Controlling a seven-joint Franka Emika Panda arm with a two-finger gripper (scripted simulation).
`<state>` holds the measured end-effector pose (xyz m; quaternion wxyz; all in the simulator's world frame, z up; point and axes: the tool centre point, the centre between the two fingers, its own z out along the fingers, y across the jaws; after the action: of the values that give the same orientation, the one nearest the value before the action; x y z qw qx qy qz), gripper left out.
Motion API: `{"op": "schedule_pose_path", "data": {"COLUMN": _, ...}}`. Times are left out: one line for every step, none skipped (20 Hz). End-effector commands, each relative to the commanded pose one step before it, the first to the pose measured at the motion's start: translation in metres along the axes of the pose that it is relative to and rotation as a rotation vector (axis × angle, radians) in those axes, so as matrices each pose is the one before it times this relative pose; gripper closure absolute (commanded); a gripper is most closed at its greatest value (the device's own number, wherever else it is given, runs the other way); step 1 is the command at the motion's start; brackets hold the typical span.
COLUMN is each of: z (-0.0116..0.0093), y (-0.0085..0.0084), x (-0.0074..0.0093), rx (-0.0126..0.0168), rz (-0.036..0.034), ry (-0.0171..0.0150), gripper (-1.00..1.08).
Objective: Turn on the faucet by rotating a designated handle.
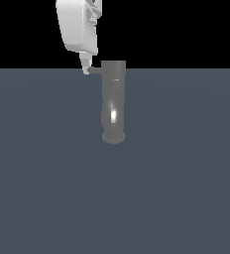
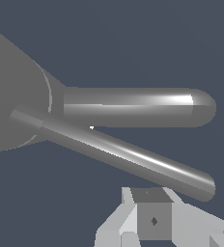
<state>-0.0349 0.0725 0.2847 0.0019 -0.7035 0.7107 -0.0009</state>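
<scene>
- The handle (image 1: pixel 95 70), a thin rod, sticks out sideways from the top of the faucet (image 1: pixel 113 101), which stands upright mid-tabletop (image 1: pixel 186 188).
- The gripper (image 1: pixel 86 67) hangs at the rod's free end, seemingly touching; open or closed, I cannot tell.
- Risk: with only the tip engaged, a push could slide off the round rod without turning it.

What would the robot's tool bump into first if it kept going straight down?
Probably the handle: the tool points down right at its tip beside the faucet. Depth is unclear, so it could slip past.
</scene>
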Motion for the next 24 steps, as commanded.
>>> {"op": "schedule_pose_path", "data": {"z": 0.0, "y": 0.00743, "x": 0.01277, "rx": -0.00345, "rz": 0.00947, "ry": 0.00136, "gripper": 1.08}}
{"op": "schedule_pose_path", "data": {"z": -0.00009, "y": 0.00264, "x": 0.0028, "rx": 0.0, "rz": 0.0, "ry": 0.0, "gripper": 1.08}}
{"op": "schedule_pose_path", "data": {"z": -0.00009, "y": 0.00264, "x": 0.00282, "rx": 0.0, "rz": 0.0, "ry": 0.0, "gripper": 1.08}}
{"op": "schedule_pose_path", "data": {"z": -0.0001, "y": 0.00265, "x": 0.00284, "rx": 0.0, "rz": 0.0, "ry": 0.0, "gripper": 1.08}}
{"op": "schedule_pose_path", "data": {"z": 0.0, "y": 0.0, "x": 0.0, "rx": 0.0, "rz": 0.0, "ry": 0.0, "gripper": 1.08}}
{"op": "schedule_pose_path", "data": {"z": 0.00023, "y": -0.00294, "x": -0.00789, "rx": 0.00212, "rz": -0.00901, "ry": -0.00003, "gripper": 1.08}}
{"op": "schedule_pose_path", "data": {"z": -0.00001, "y": -0.00018, "x": 0.00674, "rx": -0.00014, "rz": 0.00047, "ry": -0.00001, "gripper": 1.08}}
{"op": "schedule_pose_path", "data": {"z": -0.00001, "y": -0.00018, "x": 0.00673, "rx": -0.00014, "rz": 0.00047, "ry": -0.00001, "gripper": 1.08}}
{"op": "schedule_pose_path", "data": {"z": 0.00002, "y": -0.00021, "x": 0.00681, "rx": -0.0002, "rz": 0.00066, "ry": 0.0, "gripper": 1.08}}
{"op": "schedule_pose_path", "data": {"z": -0.00001, "y": -0.00019, "x": 0.0067, "rx": -0.00014, "rz": 0.00047, "ry": 0.0, "gripper": 1.08}}
{"op": "schedule_pose_path", "data": {"z": -0.00001, "y": -0.00019, "x": 0.00667, "rx": -0.00014, "rz": 0.00047, "ry": 0.0, "gripper": 1.08}}
{"op": "schedule_pose_path", "data": {"z": -0.00001, "y": -0.00019, "x": 0.00664, "rx": -0.00014, "rz": 0.00047, "ry": 0.0, "gripper": 1.08}}
{"op": "schedule_pose_path", "data": {"z": 0.00001, "y": -0.00022, "x": 0.00671, "rx": -0.00019, "rz": 0.00066, "ry": 0.00001, "gripper": 1.08}}
{"op": "schedule_pose_path", "data": {"z": -0.00002, "y": -0.0002, "x": 0.00657, "rx": -0.00013, "rz": 0.00047, "ry": 0.00001, "gripper": 1.08}}
{"op": "schedule_pose_path", "data": {"z": -0.00001, "y": -0.0002, "x": 0.00653, "rx": -0.00013, "rz": 0.00047, "ry": 0.00001, "gripper": 1.08}}
{"op": "schedule_pose_path", "data": {"z": -0.00001, "y": -0.00021, "x": 0.00648, "rx": -0.00013, "rz": 0.00047, "ry": 0.00001, "gripper": 1.08}}
{"op": "schedule_pose_path", "data": {"z": -0.00001, "y": -0.00021, "x": 0.00643, "rx": -0.00013, "rz": 0.00047, "ry": 0.00001, "gripper": 1.08}}
{"op": "schedule_pose_path", "data": {"z": -0.00001, "y": -0.00022, "x": 0.00638, "rx": -0.00013, "rz": 0.00047, "ry": 0.00001, "gripper": 1.08}}
{"op": "schedule_pose_path", "data": {"z": 0.00001, "y": -0.00024, "x": 0.00641, "rx": -0.00018, "rz": 0.00067, "ry": 0.00002, "gripper": 1.08}}
{"op": "schedule_pose_path", "data": {"z": -0.00001, "y": -0.00023, "x": 0.00625, "rx": -0.00013, "rz": 0.00047, "ry": 0.00001, "gripper": 1.08}}
{"op": "schedule_pose_path", "data": {"z": -0.00001, "y": -0.00024, "x": 0.00618, "rx": -0.00013, "rz": 0.00047, "ry": 0.00001, "gripper": 1.08}}
{"op": "schedule_pose_path", "data": {"z": -0.00001, "y": -0.00025, "x": 0.0061, "rx": -0.00013, "rz": 0.00047, "ry": 0.00001, "gripper": 1.08}}
{"op": "schedule_pose_path", "data": {"z": -0.00001, "y": -0.00026, "x": 0.00602, "rx": -0.00013, "rz": 0.00047, "ry": 0.00001, "gripper": 1.08}}
{"op": "schedule_pose_path", "data": {"z": 0.0, "y": -0.00029, "x": 0.00577, "rx": -0.00014, "rz": 0.00047, "ry": 0.0, "gripper": 1.08}}
